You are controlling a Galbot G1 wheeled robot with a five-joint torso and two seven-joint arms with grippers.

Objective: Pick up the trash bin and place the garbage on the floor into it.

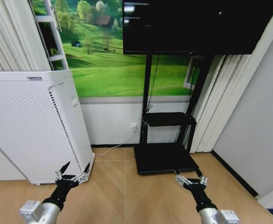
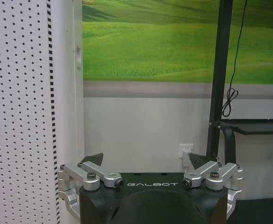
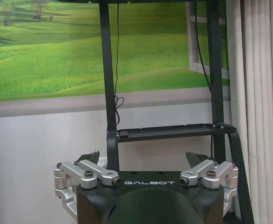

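Tan parquet floor (image 1: pixel 127 196) in a chevron pattern fills the lower part of my head view, and the stretch I can see is bare wood running up to the wall. I cannot place the bin or the litter from any of my cameras.

My left gripper (image 1: pixel 74 170) hangs low over the floor just beside the front corner of the white perforated appliance (image 1: pixel 29 126), its fingers spread apart with nothing between them; in the left wrist view the left gripper (image 2: pixel 149 163) points at the wall, with the appliance's dotted panel close alongside. My right gripper (image 1: pixel 191 178) hovers over the floor near the base plate of the black TV stand (image 1: pixel 167 156), fingers likewise apart and empty; from the right wrist view the gripper (image 3: pixel 143 158) faces the stand's shelf and posts.

Behind them, a green meadow mural (image 1: pixel 108 60) covers the wall, a dark screen (image 1: pixel 197 23) sits atop the stand, and pale curtains (image 1: pixel 216 102) hang to the right.
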